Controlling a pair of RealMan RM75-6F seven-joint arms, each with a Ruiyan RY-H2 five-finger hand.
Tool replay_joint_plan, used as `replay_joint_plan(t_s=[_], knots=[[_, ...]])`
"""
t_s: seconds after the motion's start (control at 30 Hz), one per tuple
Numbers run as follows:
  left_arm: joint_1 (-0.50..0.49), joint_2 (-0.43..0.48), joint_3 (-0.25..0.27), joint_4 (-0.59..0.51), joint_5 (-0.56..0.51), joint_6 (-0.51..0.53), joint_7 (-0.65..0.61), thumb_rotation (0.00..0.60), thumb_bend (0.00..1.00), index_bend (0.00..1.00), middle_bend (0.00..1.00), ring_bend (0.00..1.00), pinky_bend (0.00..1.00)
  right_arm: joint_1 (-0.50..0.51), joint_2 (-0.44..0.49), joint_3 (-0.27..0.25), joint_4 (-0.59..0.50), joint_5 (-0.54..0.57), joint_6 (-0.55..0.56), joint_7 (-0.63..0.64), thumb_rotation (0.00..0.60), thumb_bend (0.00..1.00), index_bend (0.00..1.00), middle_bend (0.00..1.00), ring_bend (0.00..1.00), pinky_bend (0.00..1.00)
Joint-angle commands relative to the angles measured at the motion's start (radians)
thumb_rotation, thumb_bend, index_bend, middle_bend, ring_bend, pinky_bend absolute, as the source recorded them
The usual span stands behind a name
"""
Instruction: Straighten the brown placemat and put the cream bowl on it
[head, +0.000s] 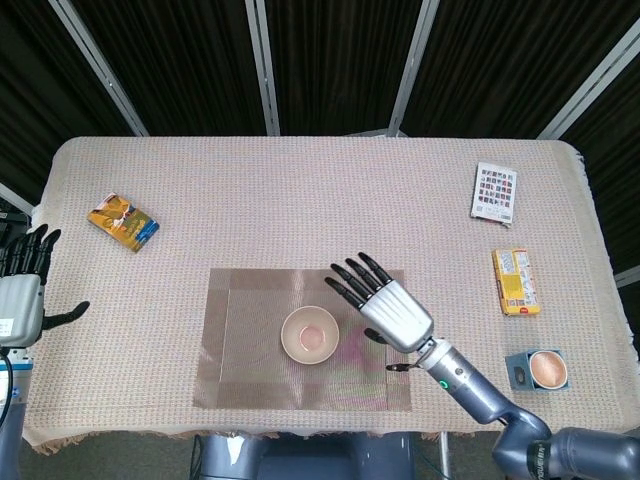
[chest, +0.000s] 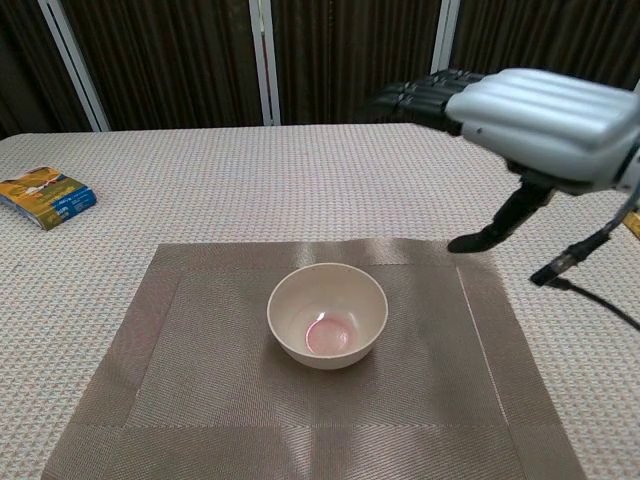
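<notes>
Round cream bowl on woven placemat.

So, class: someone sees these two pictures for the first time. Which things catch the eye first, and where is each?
The cream bowl stands upright near the middle of the brown placemat, which lies square to the table's near edge. The silver right hand hovers open just right of the bowl, fingers spread, holding nothing. Against the pale cloth, the colourful booklet at far left also stands out.
</notes>
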Motion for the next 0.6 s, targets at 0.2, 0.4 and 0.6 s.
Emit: replay_joint_plan(t_s=[0.2, 0.4, 0.6], knots=[[0.062, -0.004, 0.044, 0.027, 0.096, 0.106, 0.012, 0.600, 0.00, 0.00, 0.00, 0.00, 0.00, -0.216, 0.161, -0.030, 0.033, 0.027, 0.265, 0.126, 0.600, 0.00, 0.00, 0.00, 0.00, 0.00], [0.093, 0.026, 0.086, 0.011, 0.142, 0.119, 0.028, 0.600, 0.00, 0.00, 0.00, 0.00, 0.00, -0.362, 0.211, -0.065, 0.033, 0.095, 0.382, 0.245, 0.600, 0.00, 0.00, 0.00, 0.00, 0.00], [0.115, 0.042, 0.107, 0.001, 0.166, 0.126, 0.017, 0.600, 0.00, 0.00, 0.00, 0.00, 0.00, -0.447, 0.254, -0.080, -0.037, 0.160, 0.413, 0.282, 0.600, 0.00, 0.00, 0.00, 0.00, 0.00]])
